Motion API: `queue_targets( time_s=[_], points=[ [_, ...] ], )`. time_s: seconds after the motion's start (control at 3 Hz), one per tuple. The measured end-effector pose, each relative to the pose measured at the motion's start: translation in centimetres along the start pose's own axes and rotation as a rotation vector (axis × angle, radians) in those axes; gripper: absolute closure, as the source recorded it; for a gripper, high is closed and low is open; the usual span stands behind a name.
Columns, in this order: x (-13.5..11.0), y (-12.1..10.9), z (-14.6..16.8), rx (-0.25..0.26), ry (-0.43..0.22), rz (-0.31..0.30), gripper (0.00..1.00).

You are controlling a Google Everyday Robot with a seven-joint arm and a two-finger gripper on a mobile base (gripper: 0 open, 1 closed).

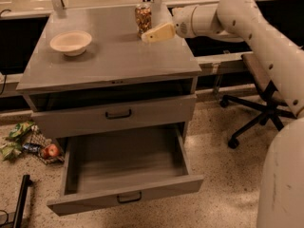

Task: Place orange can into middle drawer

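The orange can stands upright near the back edge of the grey cabinet top. My gripper reaches in from the right; its cream fingers sit just right of and in front of the can, close to it. The middle drawer is pulled open below, with a small black handle on its front, and nothing shows inside it. The drawer front above it is shut.
A cream bowl sits on the left of the cabinet top. An office chair stands to the right. Snack bags and a red apple lie on the floor at left. A black pole lies at lower left.
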State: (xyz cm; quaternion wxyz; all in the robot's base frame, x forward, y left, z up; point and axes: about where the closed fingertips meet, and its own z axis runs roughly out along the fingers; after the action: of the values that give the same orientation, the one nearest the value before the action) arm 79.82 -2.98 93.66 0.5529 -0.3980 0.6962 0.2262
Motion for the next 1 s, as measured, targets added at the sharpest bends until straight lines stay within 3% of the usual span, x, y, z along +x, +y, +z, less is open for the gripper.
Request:
queue_targets(
  time_s=[0.67, 1.0],
  points=[
    [2.2, -6.1, 4.7, 0.189, -0.039, 0.034, 0.00],
    [1.8, -9.0, 6.9, 0.239, -0.058, 0.021, 0.00]
  ],
)
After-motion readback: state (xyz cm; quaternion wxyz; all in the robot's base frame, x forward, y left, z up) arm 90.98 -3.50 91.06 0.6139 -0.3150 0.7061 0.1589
